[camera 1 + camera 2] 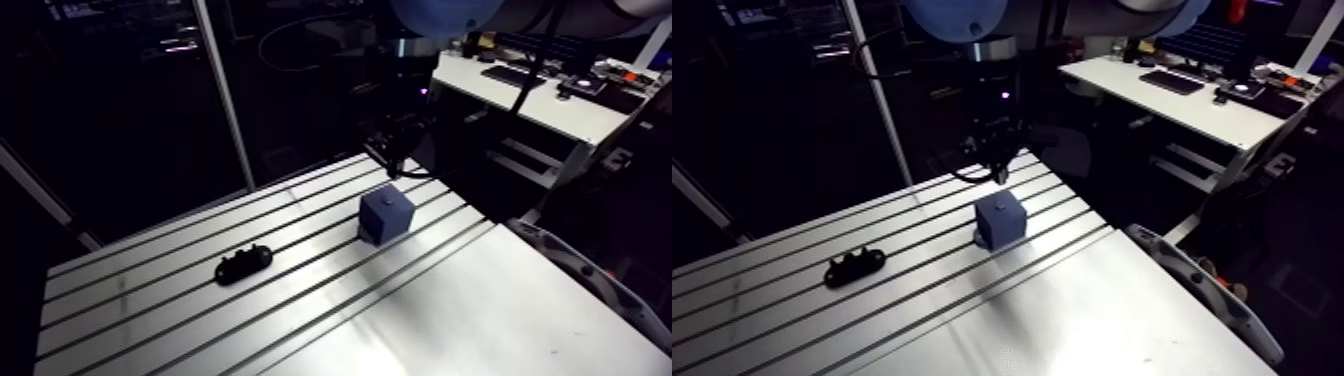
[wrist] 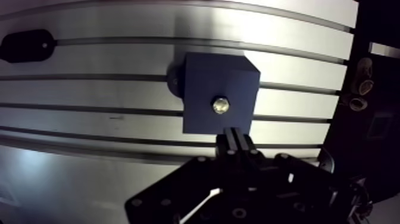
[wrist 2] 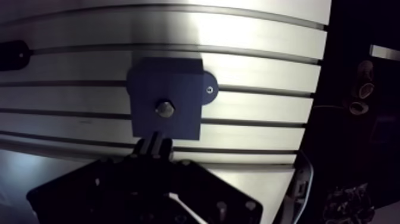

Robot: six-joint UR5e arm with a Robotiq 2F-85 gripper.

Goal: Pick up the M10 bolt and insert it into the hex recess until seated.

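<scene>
Now, the bolt: you find the M10 bolt [image 2: 220,105] with its bright hex head showing in the top face of the blue block [image 2: 202,89], roughly centred there.
Seating: judged from the wrist view, the head stands proud of the block's top, not yet down in the recess; how far it still has to go you cannot tell from here.
Block: it stands on the slotted table [image 2: 119,24], near the middle, with a small ear and screw at one side.
Handling: treat the bolt as steel, so stiff, dense for its bulk, and smooth enough to slip between hard pads; nothing about it is fragile.
Where to hold: two opposite flats of the head are your best purchase, but with only the head showing there is probably very little to pinch.
Claw: the gripper [image 2: 235,140] is narrow, its fingers [image 2: 230,138] drawn together with nothing between them.
Claw position: the tips point at the block's edge nearest them, just short of the bolt and not over it.
Arm pose: in the arm view the wrist hangs straight down above the far side of the block, clear of it.
Other item: a black oblong part [image 2: 24,46] lies on the table well apart from the block.
Task state: to my eye the insertion isn't done yet.
</scene>
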